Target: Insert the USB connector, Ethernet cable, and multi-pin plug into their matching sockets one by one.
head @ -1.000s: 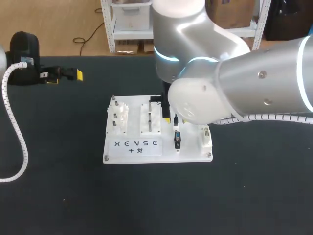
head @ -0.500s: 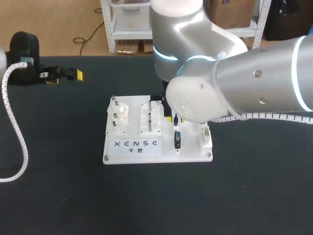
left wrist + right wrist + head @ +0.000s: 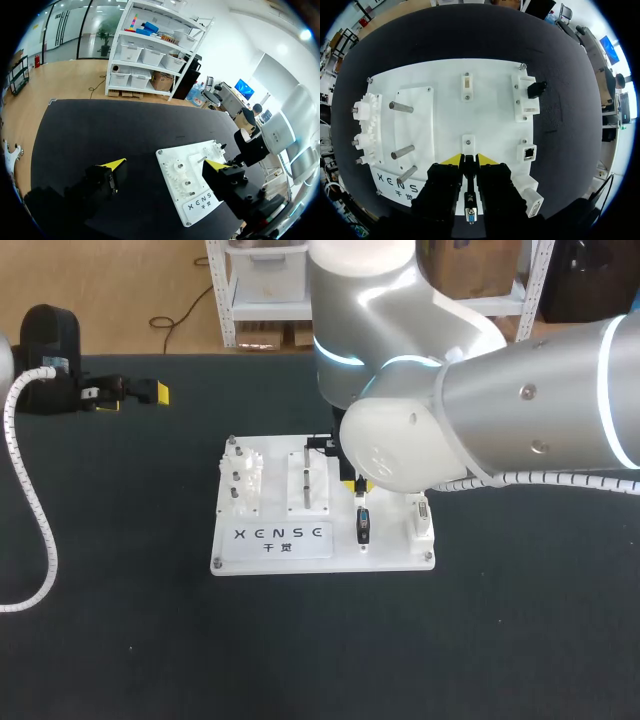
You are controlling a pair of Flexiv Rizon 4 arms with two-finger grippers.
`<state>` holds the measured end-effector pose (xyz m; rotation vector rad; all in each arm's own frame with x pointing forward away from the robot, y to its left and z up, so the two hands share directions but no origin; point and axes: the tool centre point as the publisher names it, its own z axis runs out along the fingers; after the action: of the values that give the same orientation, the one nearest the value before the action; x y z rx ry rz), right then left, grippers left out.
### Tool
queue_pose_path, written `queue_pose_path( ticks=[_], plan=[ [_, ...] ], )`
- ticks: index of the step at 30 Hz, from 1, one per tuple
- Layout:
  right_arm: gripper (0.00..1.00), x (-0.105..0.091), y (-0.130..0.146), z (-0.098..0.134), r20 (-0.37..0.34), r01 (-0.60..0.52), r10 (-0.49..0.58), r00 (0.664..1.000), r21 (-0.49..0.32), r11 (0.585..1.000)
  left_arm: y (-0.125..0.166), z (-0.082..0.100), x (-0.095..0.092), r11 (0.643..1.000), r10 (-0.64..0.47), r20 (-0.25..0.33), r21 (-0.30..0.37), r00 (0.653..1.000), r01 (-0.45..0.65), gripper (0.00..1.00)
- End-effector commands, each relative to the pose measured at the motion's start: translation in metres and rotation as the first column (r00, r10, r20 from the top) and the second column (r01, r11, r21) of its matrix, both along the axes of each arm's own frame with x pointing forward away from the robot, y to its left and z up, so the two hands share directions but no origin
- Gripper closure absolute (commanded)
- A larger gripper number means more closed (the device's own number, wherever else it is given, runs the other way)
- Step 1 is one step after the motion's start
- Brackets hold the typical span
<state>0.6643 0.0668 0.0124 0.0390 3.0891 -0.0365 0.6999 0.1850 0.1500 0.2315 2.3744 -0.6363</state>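
On the white socket board (image 3: pixel 275 555) (image 3: pixel 445 115) lies a black USB connector (image 3: pixel 363 527) (image 3: pixel 470 214) with a blue-faced end. My right gripper (image 3: pixel 469 160) hangs over the board's middle, its yellow fingertips (image 3: pixel 454 159) pressed on both sides of the connector's thin black stem. Just ahead of them is a small white socket block (image 3: pixel 468 142). An Ethernet socket (image 3: pixel 529 152) and a multi-pin socket (image 3: pixel 535 202) (image 3: pixel 422 512) sit along the board's right edge. A black plug (image 3: pixel 536 89) rests in a white holder at the far right corner. My left gripper (image 3: pixel 130 392) (image 3: pixel 165 163) hovers open and empty at the table's far left.
Three metal pegs (image 3: pixel 402 151) and a row of white gears (image 3: pixel 362 127) (image 3: pixel 243 477) occupy the board's left half. My right arm (image 3: pixel 480 410) hides the board's back right part in the head view. A white corrugated hose (image 3: pixel 40 530) curves down the left side.
My right gripper's fingers have closed in on the connector's stem and the arm has shifted slightly. The left arm has not moved.
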Motion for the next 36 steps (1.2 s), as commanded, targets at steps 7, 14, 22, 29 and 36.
queue_pose_path(
  ticks=[7,14,22,29,36],
  plan=[
    [1.0,-0.001,-0.004,0.006,0.018,0.005,-0.005,1.0,0.004,1.0,0.0,0.0,0.0,1.0,0.0,0.0,0.0,1.0,0.0,0.0],
    [1.0,0.0,-0.012,0.026,0.051,0.025,-0.028,0.998,0.052,0.998,0.0,0.0,0.0,1.0,0.0,0.0,0.0,1.0,0.0,0.0],
    [1.0,-0.005,-0.039,0.038,0.069,0.051,-0.055,0.996,0.066,0.997,0.0,0.0,0.0,1.0,0.0,0.0,0.0,1.0,0.0,0.0],
    [1.0,-0.007,-0.058,0.032,0.059,0.084,-0.087,0.994,0.05,0.995,0.0,0.0,0.0,1.0,0.0,0.0,0.0,1.0,0.0,0.0],
    [1.0,-0.002,-0.066,0.026,0.053,0.104,-0.106,0.993,0.041,0.994,0.0,0.0,0.0,1.0,0.0,0.0,0.0,1.0,0.0,0.0]
  ],
)
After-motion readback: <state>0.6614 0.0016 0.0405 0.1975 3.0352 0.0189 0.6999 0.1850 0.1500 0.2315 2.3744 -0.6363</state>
